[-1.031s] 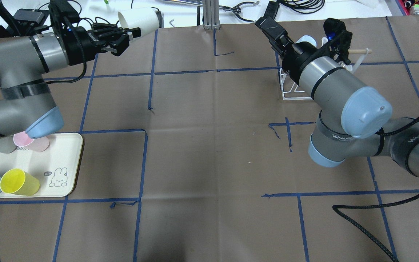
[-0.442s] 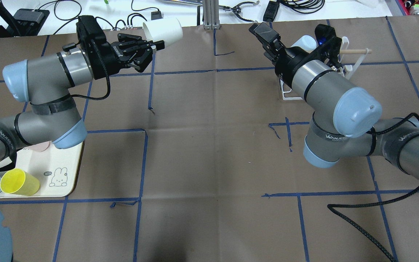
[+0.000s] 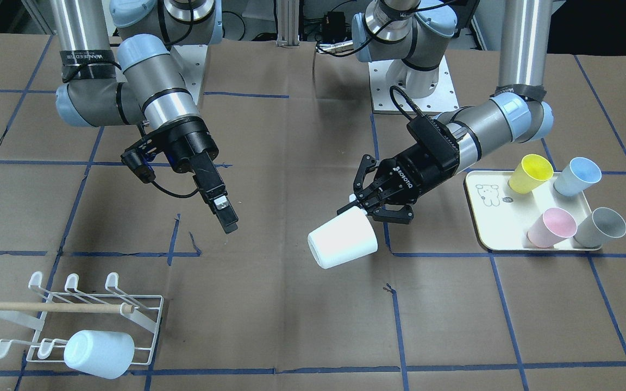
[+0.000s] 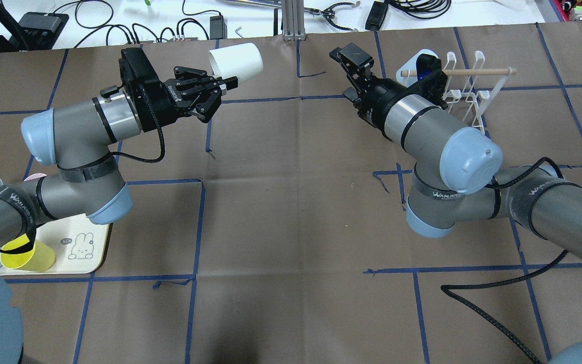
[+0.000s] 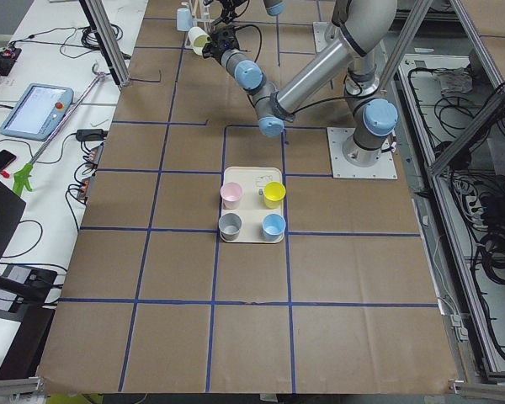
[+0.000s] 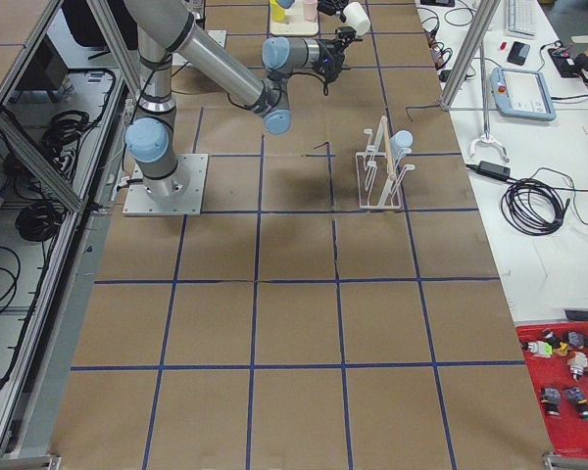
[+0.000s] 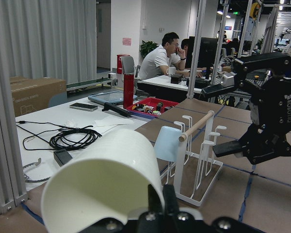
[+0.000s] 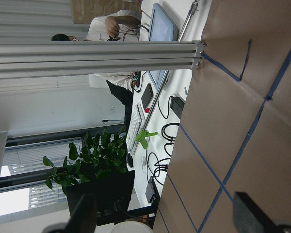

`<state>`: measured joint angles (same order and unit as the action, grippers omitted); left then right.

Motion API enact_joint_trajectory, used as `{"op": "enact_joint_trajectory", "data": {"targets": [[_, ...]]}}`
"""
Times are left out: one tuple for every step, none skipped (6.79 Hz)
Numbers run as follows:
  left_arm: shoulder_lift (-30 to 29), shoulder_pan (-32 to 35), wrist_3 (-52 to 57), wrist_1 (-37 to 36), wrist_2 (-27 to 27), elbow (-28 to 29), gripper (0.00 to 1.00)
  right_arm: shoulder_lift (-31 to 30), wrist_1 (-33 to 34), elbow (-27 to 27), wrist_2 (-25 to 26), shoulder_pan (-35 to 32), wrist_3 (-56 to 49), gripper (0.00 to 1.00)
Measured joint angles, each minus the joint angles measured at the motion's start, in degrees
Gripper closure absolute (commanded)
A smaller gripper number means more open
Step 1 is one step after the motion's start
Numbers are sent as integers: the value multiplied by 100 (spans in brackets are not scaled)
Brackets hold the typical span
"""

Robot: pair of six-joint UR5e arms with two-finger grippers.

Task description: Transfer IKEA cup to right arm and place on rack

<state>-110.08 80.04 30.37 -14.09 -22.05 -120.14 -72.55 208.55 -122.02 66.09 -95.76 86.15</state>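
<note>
- left gripper [image 3: 363, 208] clamped on white cup [image 3: 343, 240], gripping it at the end nearest the wrist
- cup is on its side, up in the air above the table [image 3: 291, 326], not touching it
- cup is held over roughly mid-table, between the two arms, well apart from the rack [image 3: 147, 317]
- right gripper [image 4: 350, 55] has fingers spread wide with nothing between them; the right wrist view shows both tips far apart
- right gripper is off the table, aimed toward the cup side, with a clear gap to the cup and no contact
- rack stands on the table on the robot's right, just beyond the right arm, wooden dowel [image 3: 52, 307] across it
- pale blue cup [image 3: 98, 354] is already on the rack, at an end peg
- cream tray [image 3: 487, 222] on the robot's left, near the left arm's elbow
- tray carries a yellow cup [image 3: 530, 172], blue cup [image 3: 577, 176], pink cup [image 3: 552, 227] and grey cup [image 3: 600, 227], all standing upright
</note>
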Motion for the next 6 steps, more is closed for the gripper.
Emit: {"op": "enact_joint_trajectory", "data": {"targets": [[-2, 70, -26, -10, -24, -1, 94, 93, -10, 108, 3, -130, 341, 0], [-4, 96, -38, -13, -29, -1, 94, 279, -5, 316, -1, -293, 486, 0], [-4, 104, -45, -14, -29, -1, 93, 484, 7, 539, -8, -440, 536, 0], [-4, 106, -52, -15, -30, -1, 93, 613, 8, 687, -14, -517, 545, 0], [-4, 110, -63, -15, -33, -1, 93, 664, -2, 754, -17, -575, 549, 0], [-4, 112, -71, -15, -33, -1, 92, 674, -11, 783, -7, -653, 556, 0]]}}
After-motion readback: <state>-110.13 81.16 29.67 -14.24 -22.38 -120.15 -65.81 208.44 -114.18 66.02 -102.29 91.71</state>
